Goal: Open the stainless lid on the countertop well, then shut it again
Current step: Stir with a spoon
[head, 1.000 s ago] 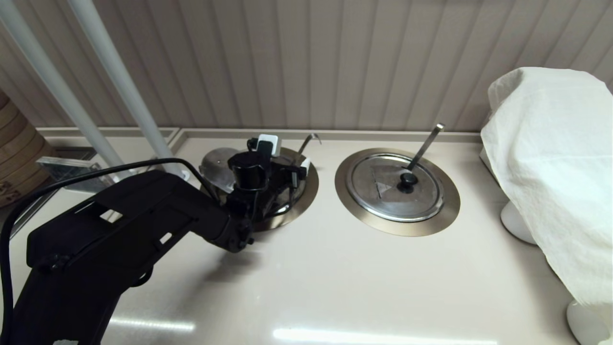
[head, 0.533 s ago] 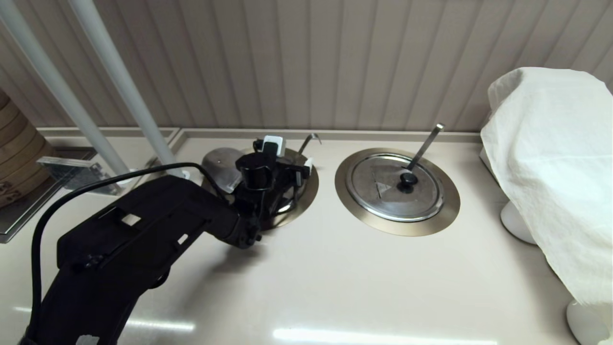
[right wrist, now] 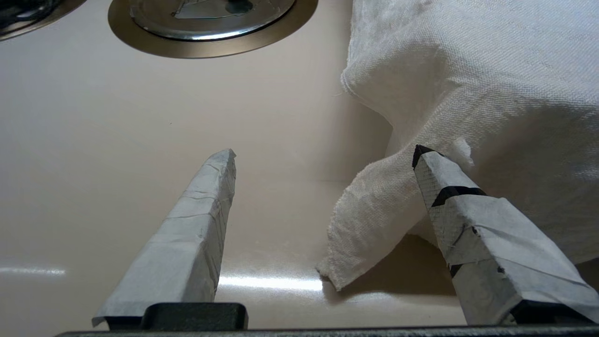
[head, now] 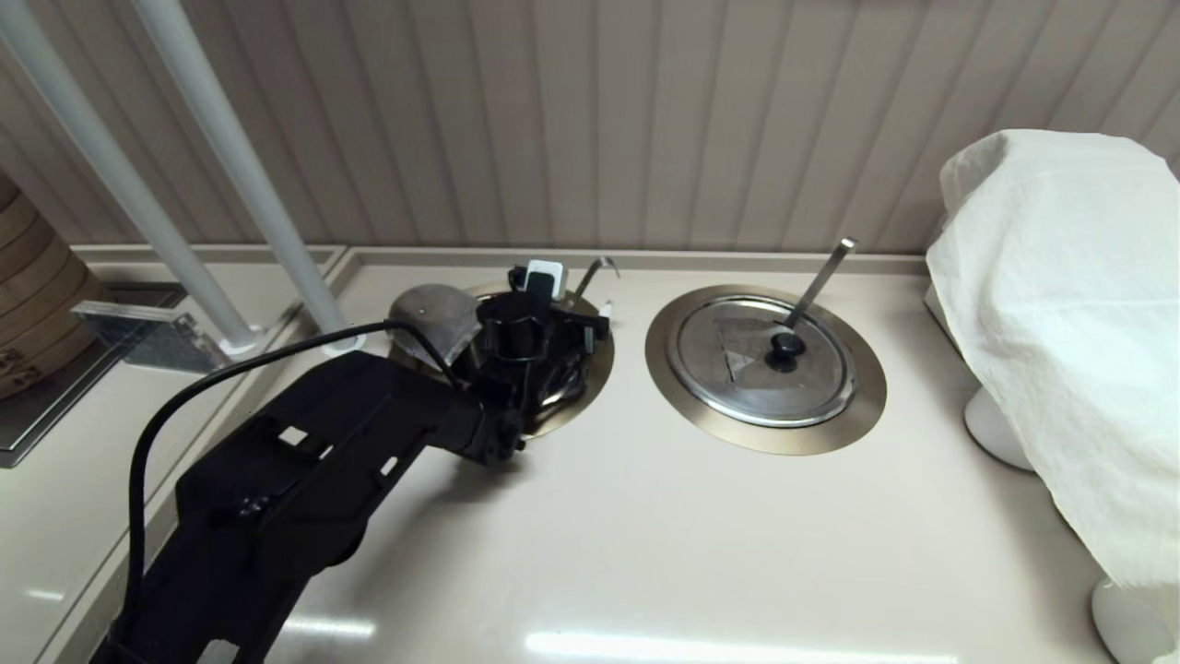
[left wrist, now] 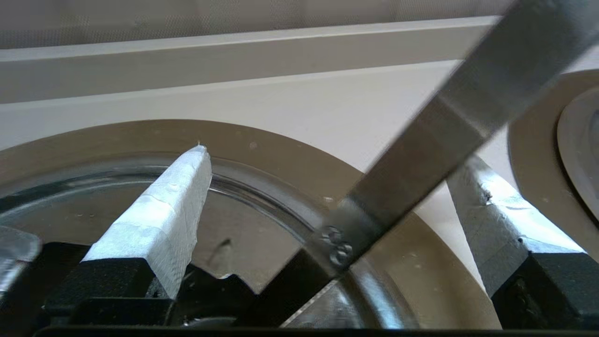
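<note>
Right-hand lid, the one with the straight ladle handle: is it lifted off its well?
No, the right-hand lid lies flat and closed in its well, knob up.

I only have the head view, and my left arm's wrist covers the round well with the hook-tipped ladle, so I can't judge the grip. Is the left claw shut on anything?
Observer: No. The left wrist view shows the left claw open. The thin steel ladle handle crosses between its white taped fingers, unclamped.
Operator: What's beyond the fingertips?
Observer: The wide brushed-metal rim ring of the countertop well.
Operator: And my right arm? It's outside my picture.
Observer: The right claw is open above the smooth beige countertop, beside the draped white cloth.
</note>
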